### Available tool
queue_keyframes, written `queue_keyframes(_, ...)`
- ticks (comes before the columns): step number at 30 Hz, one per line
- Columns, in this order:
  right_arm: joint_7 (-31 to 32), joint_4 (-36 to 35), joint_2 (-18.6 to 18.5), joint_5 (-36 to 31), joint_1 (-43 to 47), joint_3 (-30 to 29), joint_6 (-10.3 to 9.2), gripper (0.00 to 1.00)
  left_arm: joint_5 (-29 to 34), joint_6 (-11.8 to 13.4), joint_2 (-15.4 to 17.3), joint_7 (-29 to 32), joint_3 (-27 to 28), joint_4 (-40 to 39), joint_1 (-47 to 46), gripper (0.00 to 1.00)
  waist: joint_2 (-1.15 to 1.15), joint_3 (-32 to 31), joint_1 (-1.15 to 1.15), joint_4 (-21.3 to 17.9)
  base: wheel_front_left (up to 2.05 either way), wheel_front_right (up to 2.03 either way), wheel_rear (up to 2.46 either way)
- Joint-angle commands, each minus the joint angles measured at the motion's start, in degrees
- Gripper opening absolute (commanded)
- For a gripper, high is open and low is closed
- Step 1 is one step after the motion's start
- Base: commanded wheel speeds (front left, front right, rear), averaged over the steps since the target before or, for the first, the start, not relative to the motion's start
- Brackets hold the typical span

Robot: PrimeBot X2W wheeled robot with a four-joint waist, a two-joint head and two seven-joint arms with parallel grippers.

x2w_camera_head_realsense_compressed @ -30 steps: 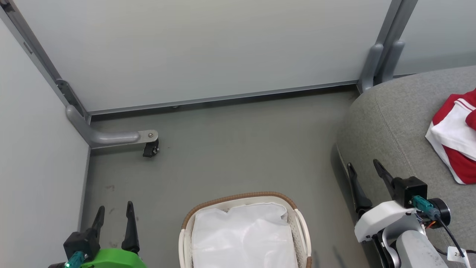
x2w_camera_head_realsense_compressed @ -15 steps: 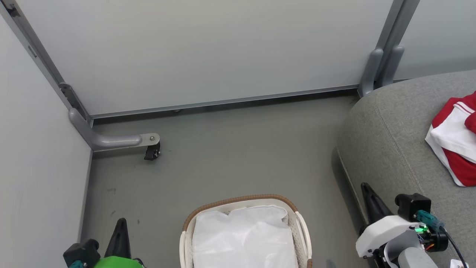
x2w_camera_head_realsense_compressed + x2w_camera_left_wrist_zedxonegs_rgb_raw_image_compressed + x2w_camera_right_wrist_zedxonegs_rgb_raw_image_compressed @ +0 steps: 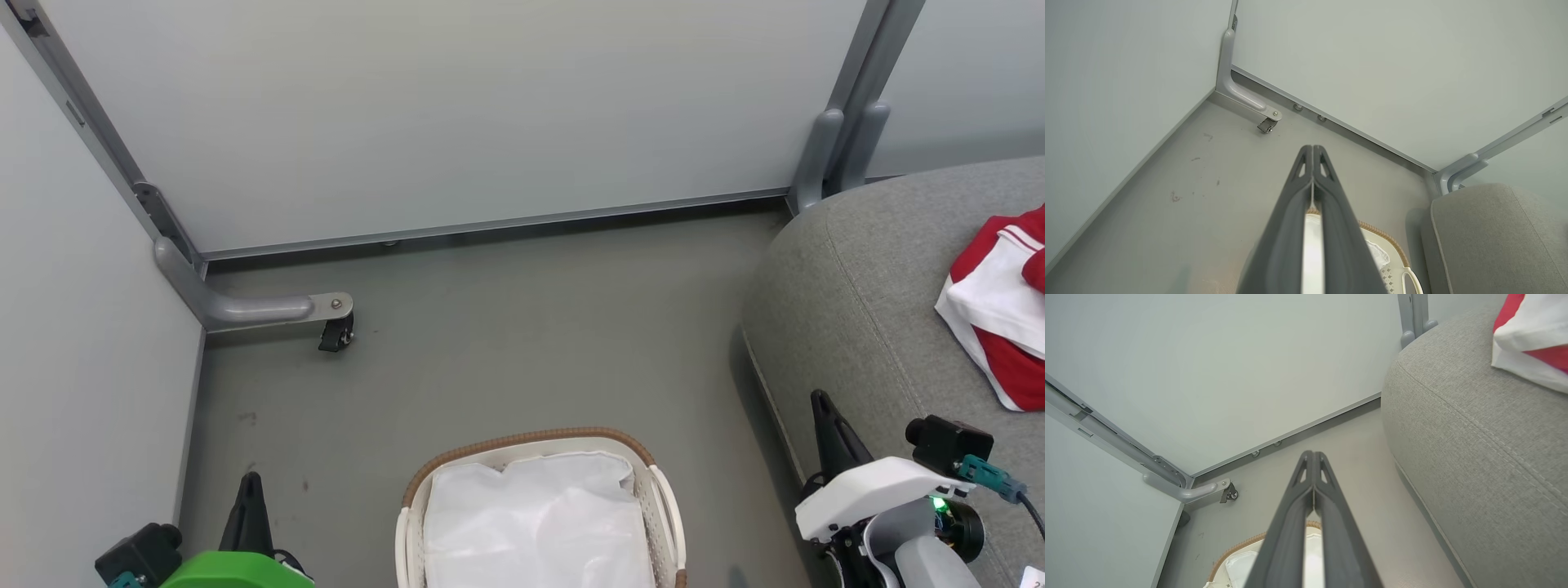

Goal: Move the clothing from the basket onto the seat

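**Clothing [image 3: 994,318] lying on seat [image 3: 865,310] — both grippers closed**

The clothing is lying bunched on the seat, red with white folds showing. It is sitting well in from the rounded corner and running out of the head view at the right edge. In the right wrist view it is sitting at the upper right, on top of the grey cushion. It is lying well apart from both grippers.

The basket [image 3: 522,438] is standing upright on the floor [image 3: 531,327], left of the seat's corner and apart from it, cut off by the bottom edge of the head view. A white liner [image 3: 535,523] is lying rumpled inside it, covering the inside as far as can be seen.

The left gripper [image 3: 249,482] is hanging over the floor to the left of the basket, its fingers pressed together along their length. The left wrist view is showing the tips meeting, with the basket rim just beyond them. The right gripper [image 3: 820,400] is hanging at the seat's near edge, right of the basket, its fingers likewise pressed flat against each other — finger on finger.

A caster [image 3: 335,335] on a grey bracket is standing at the foot of the wall panels [image 3: 457,114], well apart from the basket.
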Motion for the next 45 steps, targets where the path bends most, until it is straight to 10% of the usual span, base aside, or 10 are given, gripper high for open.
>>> queue_keyframes(1,0.5,-1.3,-0.3,2.4,-0.1,-0.3,0.00,0.00,-2.2,0.0,0.2,0.4,0.3,-1.3,-1.7,0.00,0.00,0.0,0.00,0.0,0.00,0.00,0.00)
queue_keyframes(45,9.1,-6.9,-0.5,36.3,1.4,-3.2,-0.03,0.00,-33.0,-0.1,0.5,9.0,3.0,-6.2,-4.3,0.00,0.00,-0.5,0.00,0.7,0.00,0.00,0.00)
